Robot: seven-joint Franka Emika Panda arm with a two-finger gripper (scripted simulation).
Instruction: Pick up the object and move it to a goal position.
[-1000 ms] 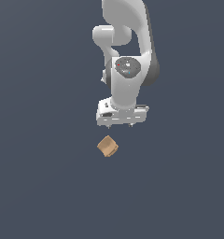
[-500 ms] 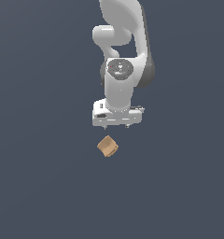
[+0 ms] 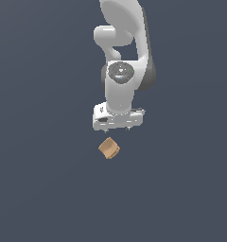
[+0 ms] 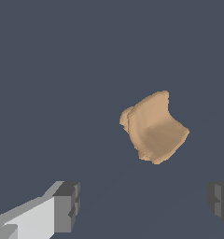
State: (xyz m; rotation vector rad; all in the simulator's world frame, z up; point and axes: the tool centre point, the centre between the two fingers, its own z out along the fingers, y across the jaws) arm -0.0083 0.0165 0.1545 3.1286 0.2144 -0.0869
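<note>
since the object (image 4: 154, 128) lies off-centre at the wide-open, empty gripper's (image 4: 144, 203) 12 o'clock, descending now risks a finger knocking it away.

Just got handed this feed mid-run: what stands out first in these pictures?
The white arm hangs down the middle of the exterior view, its gripper just above the small tan object on the dark floor. In the wrist view the object lies ahead of the two spread fingertips, untouched.

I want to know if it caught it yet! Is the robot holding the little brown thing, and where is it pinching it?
No, nothing is held. The gripper is open, and the object lies apart from its fingers.
</note>
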